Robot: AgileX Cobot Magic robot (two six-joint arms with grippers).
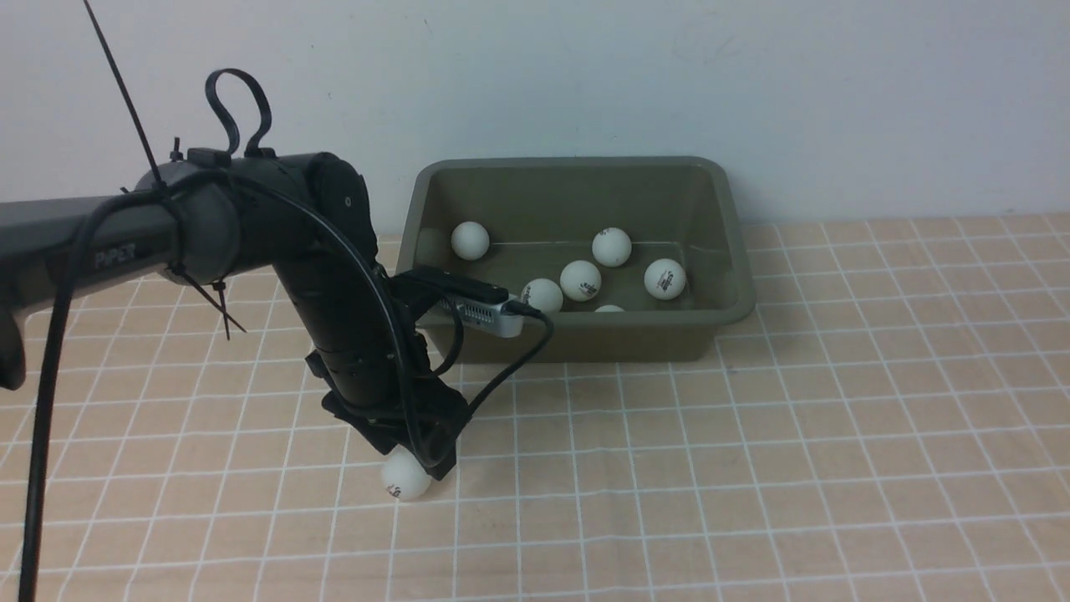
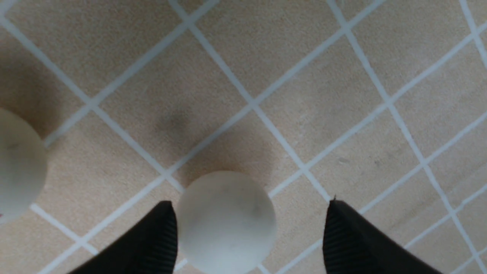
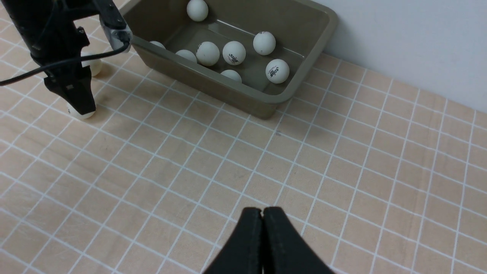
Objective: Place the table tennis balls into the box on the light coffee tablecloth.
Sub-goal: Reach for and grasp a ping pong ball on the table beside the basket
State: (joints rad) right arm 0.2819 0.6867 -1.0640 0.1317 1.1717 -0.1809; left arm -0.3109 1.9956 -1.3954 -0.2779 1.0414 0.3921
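The olive-green box (image 1: 736,251) stands at the back of the peach-tan grid tablecloth (image 1: 752,468) and holds several white table tennis balls (image 1: 580,280). My left gripper (image 1: 410,456) points down over one ball (image 1: 405,478) on the cloth in front of the box's left corner. In the left wrist view this ball (image 2: 226,220) lies between the open fingers (image 2: 354,243), touching one finger and apart from the other. A second loose ball (image 2: 15,163) lies beside it, also seen in the right wrist view (image 3: 93,66). My right gripper (image 3: 262,213) is shut and empty above the cloth.
A white wall (image 1: 752,84) rises right behind the box. The left arm's cable and silver wrist camera (image 1: 489,313) hang against the box's front left corner. The right arm does not show in the front view.
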